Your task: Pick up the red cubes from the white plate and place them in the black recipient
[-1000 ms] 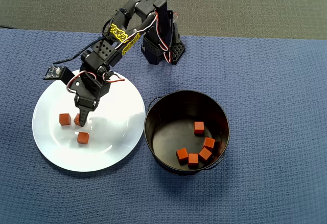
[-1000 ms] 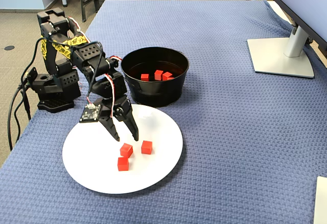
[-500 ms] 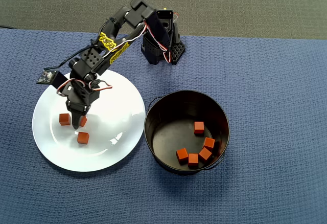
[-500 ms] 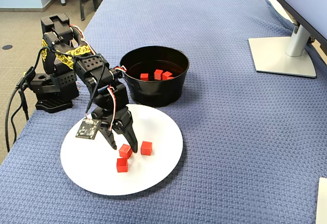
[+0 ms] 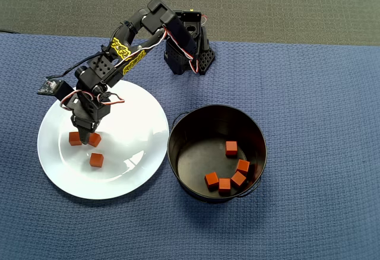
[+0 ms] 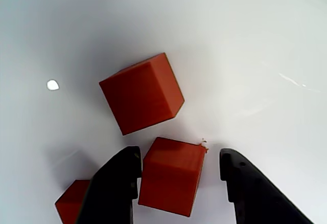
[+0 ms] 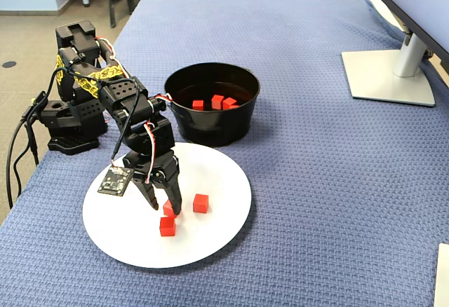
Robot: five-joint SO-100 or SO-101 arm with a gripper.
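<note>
The arm (image 5: 127, 43) reaches from its base (image 7: 70, 121) down over the white plate (image 5: 136, 123); the fingers (image 6: 176, 193) are spread apart and lowered to the plate, straddling one red cube (image 6: 171, 175); in the wrist view the left finger (image 6: 115, 188) sits just beside or against that cube's left face, while the right finger (image 6: 250, 193) stands clear of its right face with bare plate between them; the cube rests on the plate, not lifted.

Three red cubes lie on the plate; in the wrist view a second cube (image 6: 141, 93) lies just above the straddled one, turned at an angle to it and nearly meeting it at a corner; a third cube (image 6: 71, 206) shows at the lower left, partly hidden behind the left finger; in the overhead view one cube (image 5: 75, 139) lies left of the fingers, one (image 5: 95, 139) at their tips, one (image 5: 96, 159) lower and apart.

The black pot (image 5: 178, 147) stands on the blue woven surface (image 5: 320, 94) just beside the plate, to its right in the overhead view; five red cubes lie on its bottom; one (image 5: 231, 148) lies alone, four (image 5: 225, 181) cluster near the lower wall; a thin wire handle (image 5: 178, 117) shows at the rim.

A monitor stand (image 7: 389, 76) sits on the surface at the far right of the fixed view.
</note>
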